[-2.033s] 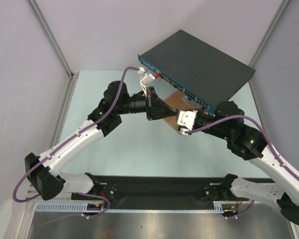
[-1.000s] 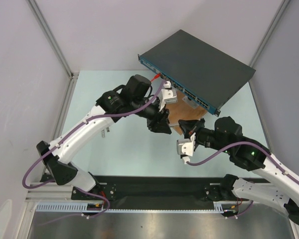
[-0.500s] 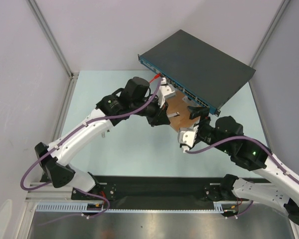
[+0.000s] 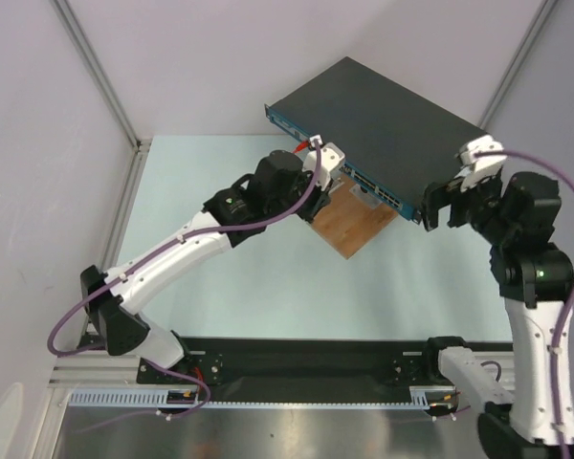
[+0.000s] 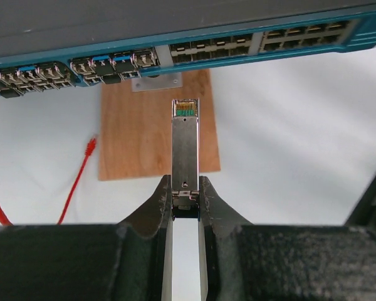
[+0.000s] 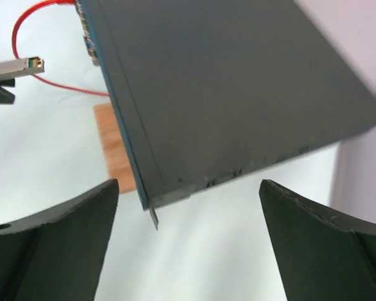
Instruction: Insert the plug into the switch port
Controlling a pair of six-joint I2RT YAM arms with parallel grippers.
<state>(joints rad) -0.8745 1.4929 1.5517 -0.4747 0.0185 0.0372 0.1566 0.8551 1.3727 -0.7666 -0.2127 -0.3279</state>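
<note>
**Right arm swings out to the switch's end; left arm brings the plug up to the ports**

Since half a second ago the right arm has left the middle of the top view and moved sideways to the right. The right gripper [image 4: 440, 204] now sits just off the right end of the large flat dark grey metal switch [image 4: 378, 124]. The left arm has pushed further up towards the blue front strip.

The switch lies in the upper centre-right of the top view, set at an angle. Its front edge is above a brown wooden board [image 4: 356, 222] on the pale green table [image 4: 220, 258]. In the left wrist view the narrow blue strip runs along the top of the frame, lined with rows of small ports.

The left gripper [image 5: 185, 191] is pinched onto the rear end of a slim silver metal plug [image 5: 185, 144]. The plug stands straight up the centre of that frame. Its tip shows green with gold contacts and stops short of the strip, just below a small grey tab, so it is not yet in any port. A thin red cable [image 5: 75, 182] trails at the lower left.

In the right wrist view the right gripper's dark fingers [image 6: 50, 232] are spread wide. The switch's corner shows in the gap between them, and they hold nothing and touch nothing.
</note>
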